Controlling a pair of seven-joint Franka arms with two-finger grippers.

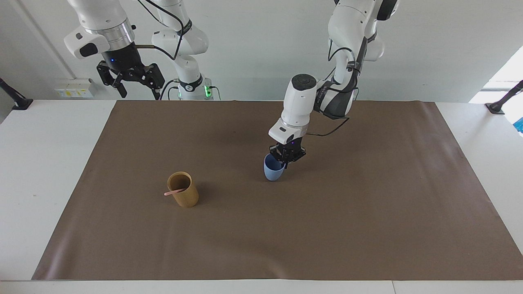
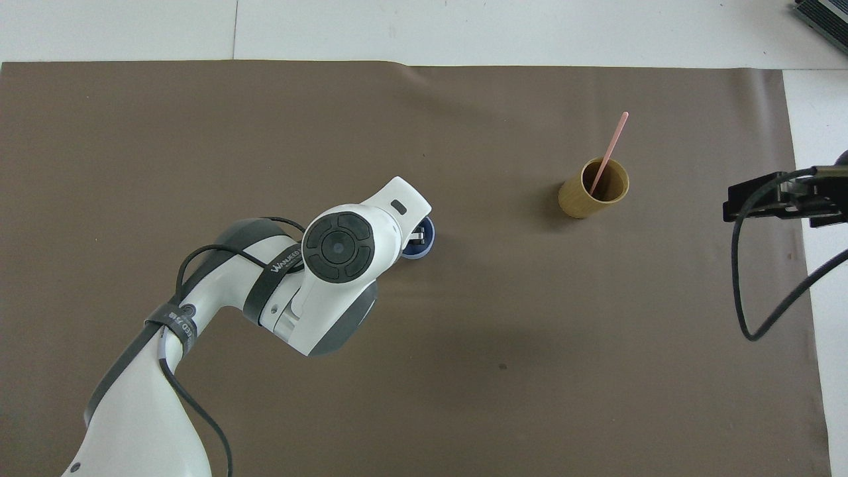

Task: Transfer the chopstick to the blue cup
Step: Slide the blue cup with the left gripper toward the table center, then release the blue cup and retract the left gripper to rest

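Note:
A single pale pink chopstick [image 1: 173,191] leans in a tan bamboo-coloured cup [image 1: 183,195] on the brown mat; it also shows in the overhead view [image 2: 610,152], sticking out of the tan cup [image 2: 583,201]. My left gripper [image 1: 287,157] is shut on the rim of the light-blue cup [image 1: 272,171] and holds it slightly tilted, low over the mat's middle. I cannot tell whether the cup touches the mat. In the overhead view the arm hides most of the blue cup [image 2: 426,242]. My right gripper [image 1: 138,90] waits open and empty, raised at its own end of the table.
The brown mat [image 1: 367,228] covers most of the white table [image 1: 36,171]. Black clamp stands [image 1: 500,104] sit at both ends of the table. A cable [image 2: 762,291] hangs from the right gripper.

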